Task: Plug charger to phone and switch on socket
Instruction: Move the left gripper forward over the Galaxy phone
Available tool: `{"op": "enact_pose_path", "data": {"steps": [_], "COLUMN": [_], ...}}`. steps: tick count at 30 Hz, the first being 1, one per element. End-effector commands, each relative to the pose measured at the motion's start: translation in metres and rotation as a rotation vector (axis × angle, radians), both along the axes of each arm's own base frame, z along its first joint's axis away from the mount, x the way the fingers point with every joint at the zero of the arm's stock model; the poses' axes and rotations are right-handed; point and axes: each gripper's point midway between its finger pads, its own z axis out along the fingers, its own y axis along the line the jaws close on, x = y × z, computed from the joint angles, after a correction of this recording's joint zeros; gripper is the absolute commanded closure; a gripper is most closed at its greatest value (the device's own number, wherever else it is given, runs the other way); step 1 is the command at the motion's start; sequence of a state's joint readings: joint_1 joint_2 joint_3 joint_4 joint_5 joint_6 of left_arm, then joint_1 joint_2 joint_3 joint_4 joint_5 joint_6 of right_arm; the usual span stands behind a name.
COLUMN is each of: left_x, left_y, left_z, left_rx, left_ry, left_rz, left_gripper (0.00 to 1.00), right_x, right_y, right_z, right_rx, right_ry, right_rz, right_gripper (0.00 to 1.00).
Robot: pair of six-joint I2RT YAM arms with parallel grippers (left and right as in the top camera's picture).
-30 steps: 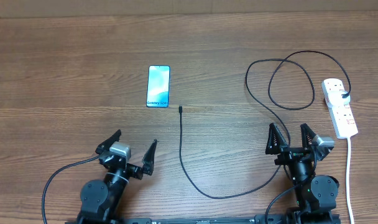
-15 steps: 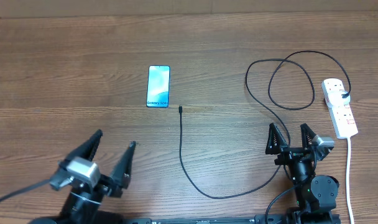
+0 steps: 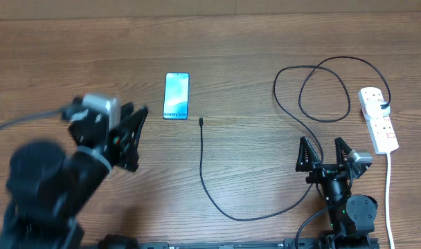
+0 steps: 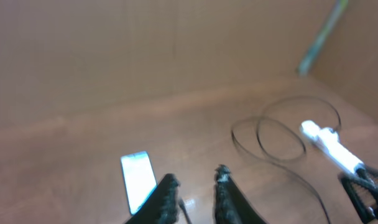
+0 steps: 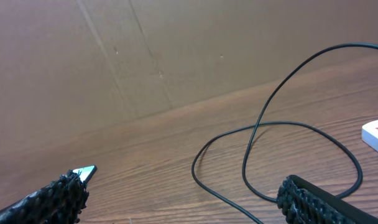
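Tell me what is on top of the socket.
The charger's white plug sits on the socket near its far end. Whatever lies beneath the plug is hidden; nothing else rests on it.

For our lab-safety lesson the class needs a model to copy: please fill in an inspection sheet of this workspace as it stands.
Surface: wooden table, no spills seen.
Job's things: phone flat, screen lit; charger with its connector tip lying apart from the phone and its plug in the socket, which lies at the table's right side.
Clutter: nothing seen.
Grippers: left gripper raised near the phone, narrow gap between its jaws, empty; right gripper wide open, empty.
Cables: charger loops widely; white lead runs from the socket to the near edge.
Surroundings: cardboard wall behind the table.
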State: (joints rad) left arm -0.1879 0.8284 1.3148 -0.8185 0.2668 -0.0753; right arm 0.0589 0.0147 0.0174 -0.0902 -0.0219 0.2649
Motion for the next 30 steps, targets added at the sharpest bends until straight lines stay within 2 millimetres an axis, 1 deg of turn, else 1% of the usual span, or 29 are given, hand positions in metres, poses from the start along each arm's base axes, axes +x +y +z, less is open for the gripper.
{"op": "enact_pose_path", "data": {"steps": [1,3,4,5,10,11,21,27,28,30], "left_x": [0.015,0.025,0.029,0.034,0.054,0.057,0.082,0.092,0.093,0.095], "left_y": [-0.014,-0.016,-0.017,-0.018,-0.021,-0.022,-0.027,-0.031,-0.032,-0.034], "left_z": [0.002,-0.008,-0.013,-0.020,-0.049,-0.054,-0.099,-0.123,-0.127,-0.134], "left_rx": [-0.008,0.006,0.011,0.018,0.036,0.039,0.062,0.056,0.053,0.041], "left_ry": [0.105,0.196,0.229,0.279,0.397,0.417,0.565,0.653,0.668,0.701], "left_rz": [-0.066,-0.064,-0.064,-0.063,-0.061,-0.061,-0.058,-0.064,-0.065,-0.061], "left_gripper": [0.91,0.95,0.96,0.96,0.95,0.00,0.00,0.00,0.04,0.18], "right_x": [0.000,0.000,0.000,0.000,0.000,0.000,0.000,0.000,0.000,0.000], "right_y": [-0.001,-0.001,-0.001,-0.001,-0.001,-0.001,-0.001,-0.001,-0.001,-0.001], "right_z": [-0.001,-0.001,-0.001,-0.001,-0.001,-0.001,-0.001,-0.001,-0.001,-0.001], "right_rx": [-0.004,-0.004,-0.004,-0.004,-0.004,-0.004,-0.004,-0.004,-0.004,-0.004], "right_ry": [-0.009,-0.009,-0.009,-0.009,-0.009,-0.009,-0.008,-0.008,-0.008,-0.008], "right_rz": [-0.006,-0.006,-0.006,-0.006,-0.006,-0.006,-0.006,-0.006,-0.006,-0.006], "right_gripper": [0.00,0.00,0.00,0.00,0.00,0.00,0.00,0.00,0.00,0.00]}}
